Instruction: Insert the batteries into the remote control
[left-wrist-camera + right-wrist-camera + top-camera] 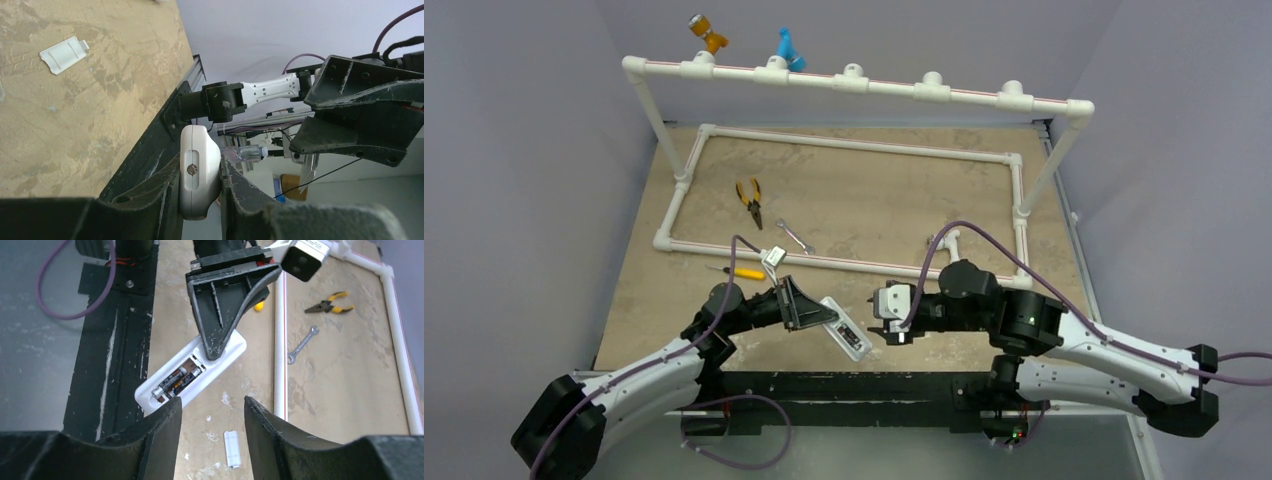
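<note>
The left fingers (pixel 220 315), dark ribbed plastic tapering to scuffed tips, are closed on one end of the remote control (pixel 220 352). The slim white handset with rounded corners juts out beyond their tips, back side up. In its recessed compartment the two batteries (pixel 177 380) lie side by side, dark cylinders with bright metal ends. They sit at the end away from the left fingers and straight ahead of one of the right fingers (pixel 160 430).

The right fingers stand apart with nothing between them, their blunt tips just short of the remote's free end. Between them on the mottled tan tabletop (pixel 874 190) lies a small flat ribbed white cover piece (pixel 231 448).

The remote hangs over the tabletop, just short of the black base rail (pixel 125 340). A white pipe frame (pixel 280 340) runs just beside the left fingers. Beyond it, well apart from both pairs of fingers, lie a silver wrench (pixel 300 345) and yellow-handled pliers (pixel 330 302).

Both arms reach inward low over the near edge, forearms nearly level and wrists facing each other.
</note>
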